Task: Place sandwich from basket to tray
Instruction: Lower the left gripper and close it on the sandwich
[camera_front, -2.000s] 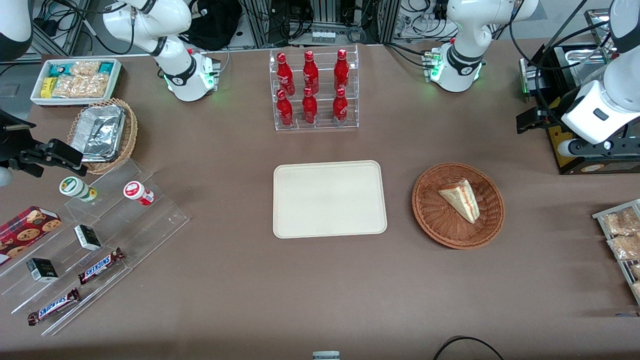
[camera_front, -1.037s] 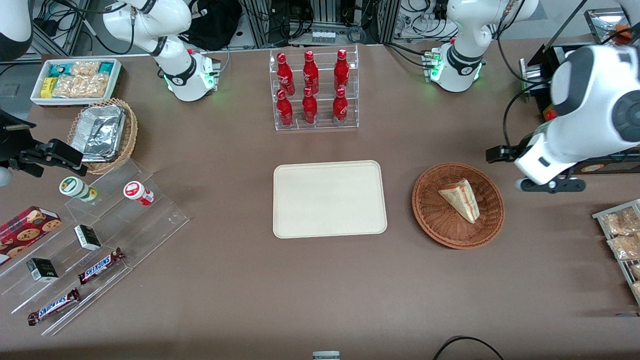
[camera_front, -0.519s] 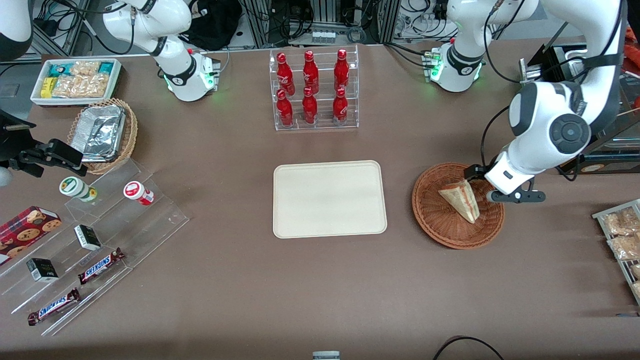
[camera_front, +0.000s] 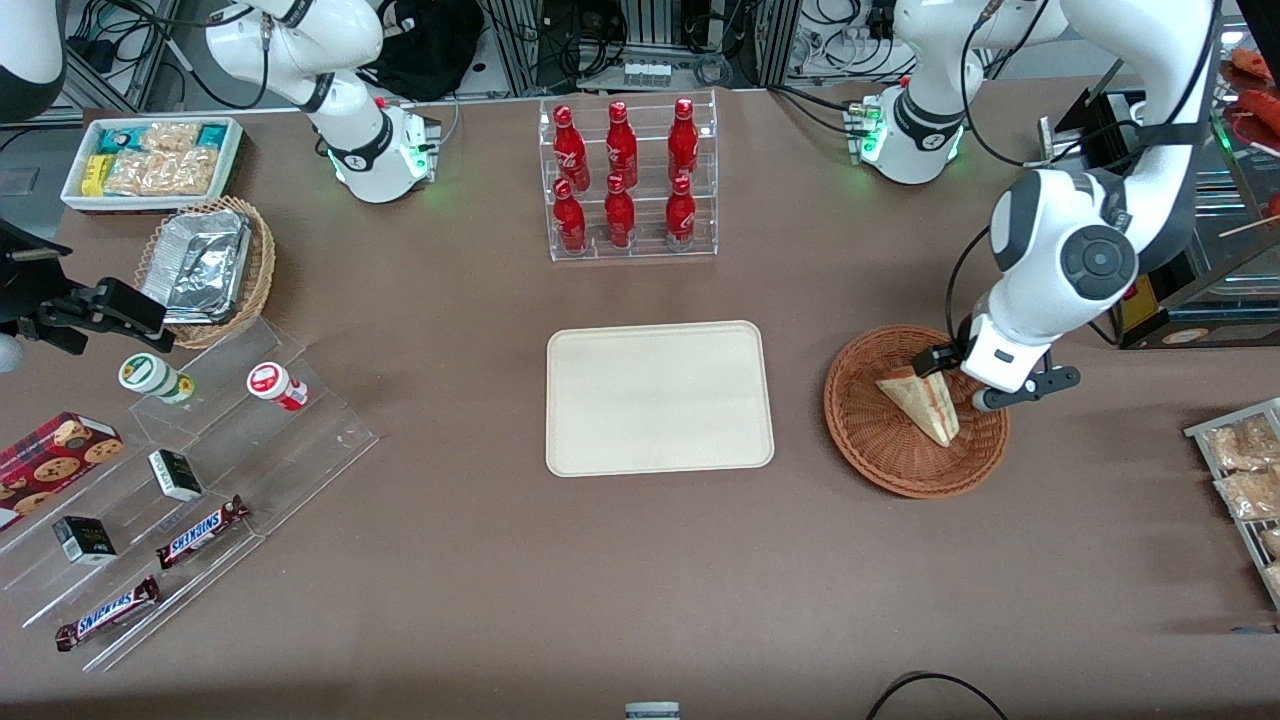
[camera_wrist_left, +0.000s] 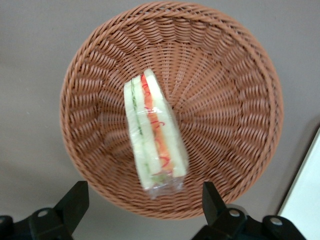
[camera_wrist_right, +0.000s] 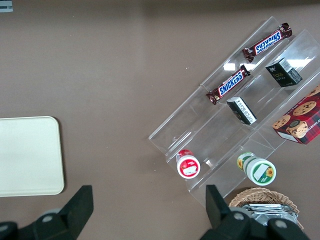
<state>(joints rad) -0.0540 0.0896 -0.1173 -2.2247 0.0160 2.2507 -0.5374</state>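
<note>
1. Tool (camera_front: 957, 379) is above the basket (camera_front: 880, 440), over the basket's rim part nearest the working arm's end of the worktop (camera_front: 500, 580). Fingers spread wide, nothing between them. Wrist cam: both fingertips (camera_wrist_left: 75, 200) are apart, w/ the sandwich (camera_wrist_left: 154, 137) showing between and past them, no contact.
2. Sandwich (camera_front: 922, 398) lies in the basket, wrapped in clear film, on its side w/ red/orange/green filling edge facing up. Sits roughly in the middle of the basket.
3. Basket sits on the worktop toward the working arm's end, beside the tray (camera_front: 658, 398) w/ a gap between them, not touching.
4. Tray is about mid-worktop, nothing on it.
5. Clear rack of red bottles (camera_front: 625, 180) stands farther from the front cam than the tray, near the worktop's edge by the arm bases.
</note>
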